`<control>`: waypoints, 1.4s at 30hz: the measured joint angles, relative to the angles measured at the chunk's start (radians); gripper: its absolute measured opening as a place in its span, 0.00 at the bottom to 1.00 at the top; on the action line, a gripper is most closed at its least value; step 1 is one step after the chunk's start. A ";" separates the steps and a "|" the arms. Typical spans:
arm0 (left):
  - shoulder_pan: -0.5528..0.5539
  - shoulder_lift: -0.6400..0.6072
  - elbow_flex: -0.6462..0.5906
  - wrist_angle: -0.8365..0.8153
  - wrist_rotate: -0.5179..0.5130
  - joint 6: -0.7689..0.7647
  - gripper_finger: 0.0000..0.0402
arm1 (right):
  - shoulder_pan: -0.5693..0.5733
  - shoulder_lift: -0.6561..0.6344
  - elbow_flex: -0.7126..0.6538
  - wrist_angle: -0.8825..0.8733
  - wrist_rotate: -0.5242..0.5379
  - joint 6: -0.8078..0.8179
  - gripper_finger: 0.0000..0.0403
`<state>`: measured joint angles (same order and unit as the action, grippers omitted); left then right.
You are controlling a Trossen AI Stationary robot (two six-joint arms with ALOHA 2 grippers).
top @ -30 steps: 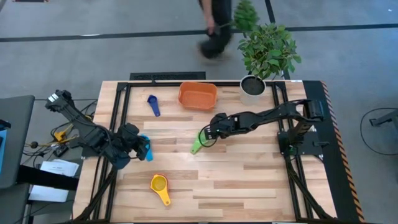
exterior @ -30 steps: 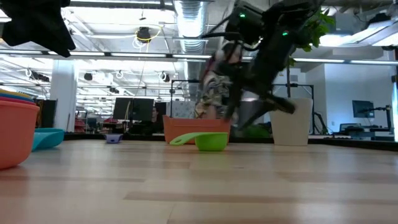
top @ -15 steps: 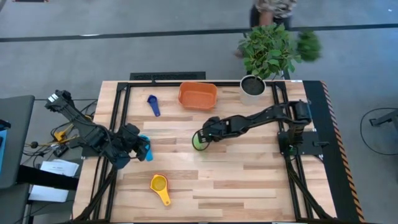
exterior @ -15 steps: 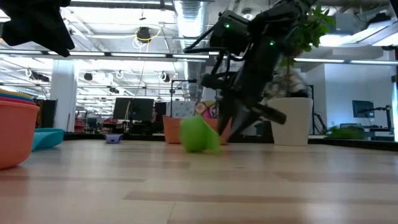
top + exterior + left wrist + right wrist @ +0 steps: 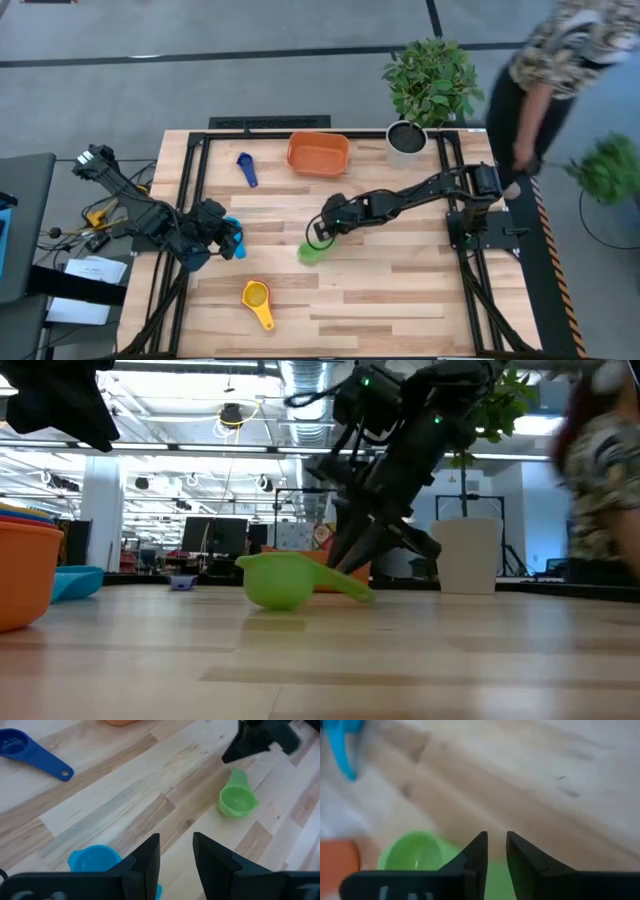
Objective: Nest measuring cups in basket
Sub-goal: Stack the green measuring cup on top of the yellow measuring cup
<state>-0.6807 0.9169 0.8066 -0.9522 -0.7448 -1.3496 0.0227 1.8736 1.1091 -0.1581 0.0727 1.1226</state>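
The green measuring cup (image 5: 311, 252) is seen lying on the table (image 5: 400, 290) near its middle, well apart from the orange basket (image 5: 318, 153). The right end effector (image 5: 322, 237) is held just beside the cup's handle, fingers nearly closed, gripping nothing. The left end effector (image 5: 236, 241) rests slightly parted beside the light blue cup (image 5: 94, 858), empty.

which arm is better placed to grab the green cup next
Right: the right gripper hangs over the green cup mid-table, fingers nearly closed. The left gripper waits farther off, beside the light blue cup.
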 joint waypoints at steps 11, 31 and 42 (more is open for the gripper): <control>0.000 0.000 0.000 -0.001 -0.001 0.045 0.26 | 0.056 0.000 0.000 0.061 -0.025 -0.319 0.39; 0.000 0.000 0.000 0.001 0.027 0.022 0.26 | 0.118 0.000 0.064 -0.030 -0.148 -0.430 0.29; 0.000 0.000 0.000 0.001 0.027 0.018 0.26 | 0.142 0.000 0.064 -0.258 -0.061 -0.141 0.27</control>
<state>-0.6807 0.9169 0.8066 -0.9516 -0.7181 -1.3315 0.1650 1.8736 1.1736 -0.4165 0.0118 0.9814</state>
